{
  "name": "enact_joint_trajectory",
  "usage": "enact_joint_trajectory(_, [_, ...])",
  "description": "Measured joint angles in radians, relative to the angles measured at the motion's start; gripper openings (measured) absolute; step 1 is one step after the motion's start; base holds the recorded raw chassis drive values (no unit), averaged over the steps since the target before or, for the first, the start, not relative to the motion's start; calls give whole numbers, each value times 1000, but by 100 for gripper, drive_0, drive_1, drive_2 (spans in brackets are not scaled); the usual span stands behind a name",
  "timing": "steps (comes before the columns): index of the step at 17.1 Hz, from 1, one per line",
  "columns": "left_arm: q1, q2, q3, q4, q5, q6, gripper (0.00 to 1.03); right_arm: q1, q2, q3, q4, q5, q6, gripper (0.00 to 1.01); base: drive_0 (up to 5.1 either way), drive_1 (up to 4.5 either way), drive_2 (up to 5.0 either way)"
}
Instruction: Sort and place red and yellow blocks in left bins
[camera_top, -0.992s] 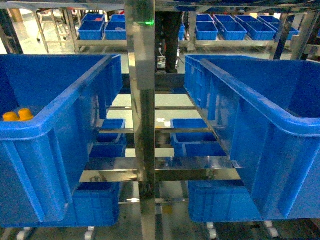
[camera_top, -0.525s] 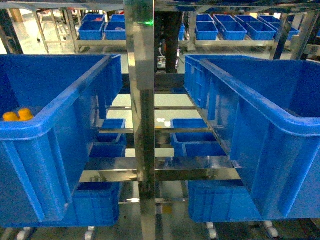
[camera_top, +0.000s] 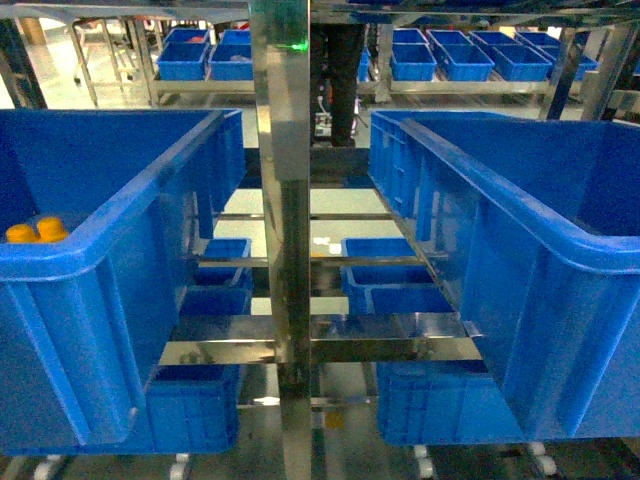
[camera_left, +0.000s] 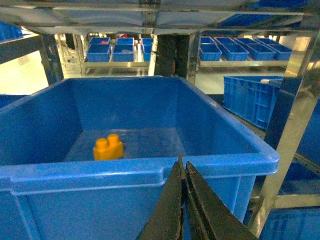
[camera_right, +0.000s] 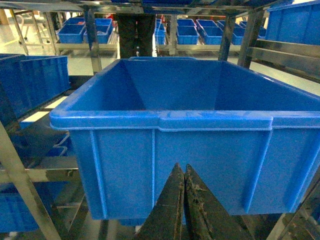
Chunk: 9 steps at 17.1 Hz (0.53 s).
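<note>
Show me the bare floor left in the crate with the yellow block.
In the left bin the yellow block sits left of centre on the floor. The floor between it and the right wall is bare, as is the strip behind it to the back wall. The left gripper, shut, hangs outside the near rim.

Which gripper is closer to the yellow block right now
Left. The left gripper sits just outside the bin holding the yellow block; the right gripper faces the other bin.
</note>
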<state>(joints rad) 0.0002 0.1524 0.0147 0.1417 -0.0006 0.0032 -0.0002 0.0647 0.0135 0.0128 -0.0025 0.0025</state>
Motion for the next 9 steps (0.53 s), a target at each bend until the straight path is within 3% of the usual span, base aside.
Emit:
enact_joint_trajectory(1, [0,-106,0,-150,3,0,2,0,-61,0,-2,2,0,2,0,0,0])
enact_joint_trajectory(6, [-1,-142,1,-142,-1,0,2,0,-60,0,-18,2,0,2,0,0,0])
enact_joint_trajectory(7, [-1,-142,1,-147,0,-3,3,0,-60,0,-18,2,0,10,0,0,0])
enact_joint_trajectory(9, [-1,-142,0,-147,-1,-2,22,0,-60,0,-18,2,0,27,0,0,0])
